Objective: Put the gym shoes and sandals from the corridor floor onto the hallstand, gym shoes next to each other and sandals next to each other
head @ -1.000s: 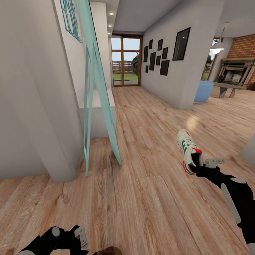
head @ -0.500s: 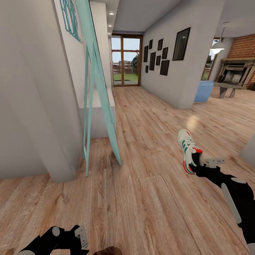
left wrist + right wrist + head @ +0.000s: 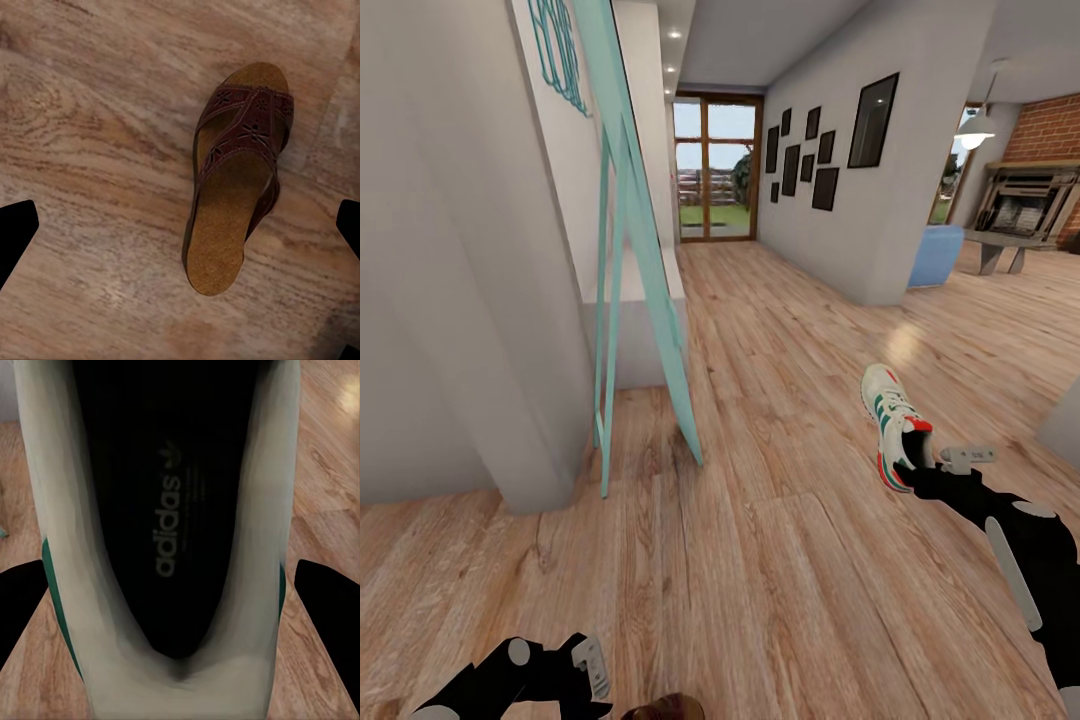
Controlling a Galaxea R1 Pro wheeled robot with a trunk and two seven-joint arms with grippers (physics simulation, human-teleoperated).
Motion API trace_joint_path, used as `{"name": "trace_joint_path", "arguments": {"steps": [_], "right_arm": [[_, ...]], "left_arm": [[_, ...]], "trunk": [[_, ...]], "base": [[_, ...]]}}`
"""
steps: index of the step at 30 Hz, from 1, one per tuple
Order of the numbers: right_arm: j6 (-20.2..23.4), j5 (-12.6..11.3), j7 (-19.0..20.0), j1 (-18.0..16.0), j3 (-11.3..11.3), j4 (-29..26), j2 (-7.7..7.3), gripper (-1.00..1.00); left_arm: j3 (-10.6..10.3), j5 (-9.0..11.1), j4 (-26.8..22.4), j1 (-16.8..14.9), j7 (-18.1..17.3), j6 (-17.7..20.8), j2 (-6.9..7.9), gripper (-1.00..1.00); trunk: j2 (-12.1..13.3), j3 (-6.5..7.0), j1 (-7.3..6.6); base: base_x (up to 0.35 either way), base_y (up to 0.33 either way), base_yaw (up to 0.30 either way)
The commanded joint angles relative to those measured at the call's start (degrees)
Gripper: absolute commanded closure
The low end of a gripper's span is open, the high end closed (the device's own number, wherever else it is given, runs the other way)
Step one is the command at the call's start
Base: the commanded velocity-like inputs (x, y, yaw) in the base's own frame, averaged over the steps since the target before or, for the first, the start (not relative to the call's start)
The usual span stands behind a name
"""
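One white gym shoe with green stripes and a red heel is held at its heel end by my right gripper, at the right over the corridor floor. In the right wrist view the shoe's dark opening sits close between the two fingers, which press on its sides. A dark brown sandal lies flat on the planks under my left gripper, whose fingers stand wide apart and clear of it. In the head view that sandal peeks in at the bottom edge beside the left gripper. The pale-grey hallstand stands against the left wall.
A turquoise frame leans on the left wall in front of the grey unit. A white wall corner juts out at near left. The corridor runs ahead to a glass door. A blue chair and fireplace are at right.
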Motion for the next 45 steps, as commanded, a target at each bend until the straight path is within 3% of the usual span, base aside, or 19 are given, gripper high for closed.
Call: {"name": "trace_joint_path", "arguments": {"steps": [1, 5, 12, 21, 25, 26, 31, 39, 45], "right_arm": [[0.4, -0.5, 0.1, 0.0, -0.1, -0.1, 0.00, 1.00], [0.4, -0.5, 0.1, 0.0, -0.1, -0.1, 0.00, 1.00], [0.4, -0.5, 0.0, 0.0, -0.1, -0.1, 0.00, 1.00], [0.4, -0.5, 0.1, 0.0, -0.1, -0.1, -0.01, 1.00], [0.4, -0.5, 0.0, 0.0, -0.1, -0.3, -0.01, 1.00], [1.8, -0.5, 0.0, 0.0, -0.2, -0.3, -0.09, 1.00], [1.8, -0.5, 0.0, 0.0, -0.2, -0.3, -0.09, 1.00], [1.9, -0.4, 0.0, 0.0, -0.2, -0.3, -0.09, 1.00], [1.9, -0.5, 0.0, 0.0, -0.2, -0.3, -0.09, 1.00]], "left_arm": [[-0.1, -0.6, -0.1, 0.0, 0.0, -0.5, 0.02, -1.00], [-0.1, -0.6, -0.1, 0.0, 0.0, -0.5, 0.02, -1.00], [-0.1, -0.6, -0.1, 0.0, 0.0, -0.5, 0.02, -1.00], [-0.2, -0.7, -0.3, -0.1, 0.2, -0.5, -0.05, -1.00], [-0.3, -1.0, -0.5, -0.7, 0.8, -0.1, -2.22, -1.00], [-0.3, -1.0, -0.5, -1.1, 1.1, 2.0, -3.26, -1.00], [-0.3, -1.0, -0.5, -1.1, 1.1, 2.0, -3.33, -1.00], [-0.3, -1.0, -0.5, -1.0, 1.1, 2.0, -3.32, -1.00], [-0.4, -1.0, -0.4, -0.9, 1.1, 2.0, -3.24, -1.00]], "trunk": [[0.0, -0.11, -0.01], [0.0, -0.43, -0.01], [-2.8, -2.30, 1.53], [-2.8, -2.45, 1.53], [-2.8, -2.45, 1.53], [-3.2, -2.63, 1.74], [-5.2, -3.53, 2.84], [-5.2, -3.89, 2.84], [-5.3, -5.24, 3.00]], "base": [[0.000, 0.000, 0.000], [0.000, 0.000, 0.000], [0.000, 0.000, 0.000], [0.000, 0.000, 0.000], [0.000, 0.000, 0.000], [0.000, 0.000, 0.000], [0.000, 0.000, 0.000], [0.000, 0.000, 0.000], [0.000, 0.000, 0.000]]}}
